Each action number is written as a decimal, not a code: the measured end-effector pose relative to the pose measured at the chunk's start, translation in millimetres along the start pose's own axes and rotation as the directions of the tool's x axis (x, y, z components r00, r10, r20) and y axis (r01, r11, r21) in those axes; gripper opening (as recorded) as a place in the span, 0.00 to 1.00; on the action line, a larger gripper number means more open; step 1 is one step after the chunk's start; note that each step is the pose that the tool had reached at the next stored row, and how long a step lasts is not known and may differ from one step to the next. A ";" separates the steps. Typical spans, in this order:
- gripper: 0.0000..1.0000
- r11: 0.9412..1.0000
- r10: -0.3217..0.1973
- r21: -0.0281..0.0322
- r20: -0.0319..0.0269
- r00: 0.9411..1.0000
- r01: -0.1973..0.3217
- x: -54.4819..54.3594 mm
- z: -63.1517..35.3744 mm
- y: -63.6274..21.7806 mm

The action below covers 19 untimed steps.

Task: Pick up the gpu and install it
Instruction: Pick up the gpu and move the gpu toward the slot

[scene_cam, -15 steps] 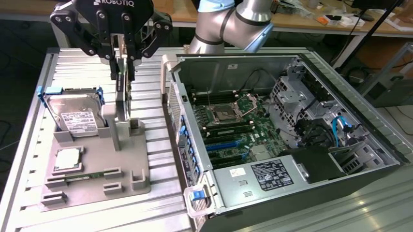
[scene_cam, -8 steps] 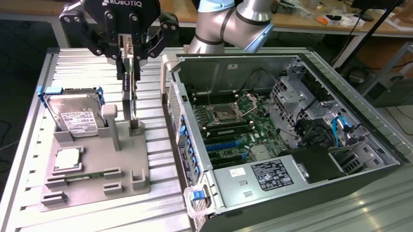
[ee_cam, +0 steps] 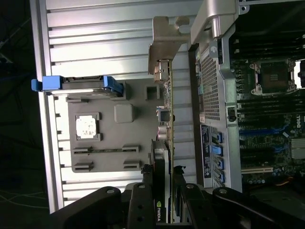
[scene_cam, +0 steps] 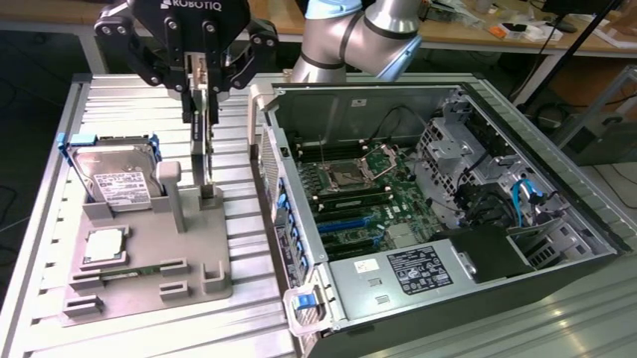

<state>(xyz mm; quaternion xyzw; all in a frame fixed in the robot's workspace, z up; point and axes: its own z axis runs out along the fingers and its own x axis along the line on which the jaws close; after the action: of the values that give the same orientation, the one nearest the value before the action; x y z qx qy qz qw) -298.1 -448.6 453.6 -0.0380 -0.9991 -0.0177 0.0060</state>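
I am pinching the gpu (scene_cam: 205, 160), a slim green card with a black fan cooler, by its upper edge in the black two-finger gripper (scene_cam: 200, 110), upright at the grey plastic fixture (scene_cam: 149, 291), and judging it light, stiff, fragile.

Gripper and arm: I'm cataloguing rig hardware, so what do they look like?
The gripper is black, with white ROBOTIQ lettering on its body and jointed linkage fingers studded with silver bolts. The arm is a thick silver-grey tube with rounded joints, one wearing a light blue cap.
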 end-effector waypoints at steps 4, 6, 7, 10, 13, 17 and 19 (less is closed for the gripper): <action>0.27 1.000 0.000 0.000 0.000 1.000 0.000 -4.8 -0.1 0.4; 0.27 1.000 0.000 0.000 0.000 1.000 0.000 -9.7 -0.1 0.7; 0.27 1.000 0.000 0.000 0.000 1.000 0.000 -11.8 -0.1 0.9; 0.27 1.000 0.000 0.000 0.000 1.000 0.000 -18.3 -0.2 1.4; 0.27 1.000 0.000 0.000 0.000 1.000 0.000 -25.0 -0.3 1.9; 0.27 1.000 0.000 0.000 0.000 1.000 0.000 -40.9 -0.4 3.1; 0.27 1.000 0.000 0.000 0.000 1.000 0.000 -47.0 -0.5 3.6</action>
<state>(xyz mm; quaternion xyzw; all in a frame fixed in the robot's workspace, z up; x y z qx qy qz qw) -251.0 -448.7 453.6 -0.0381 -0.9991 -0.0177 0.0060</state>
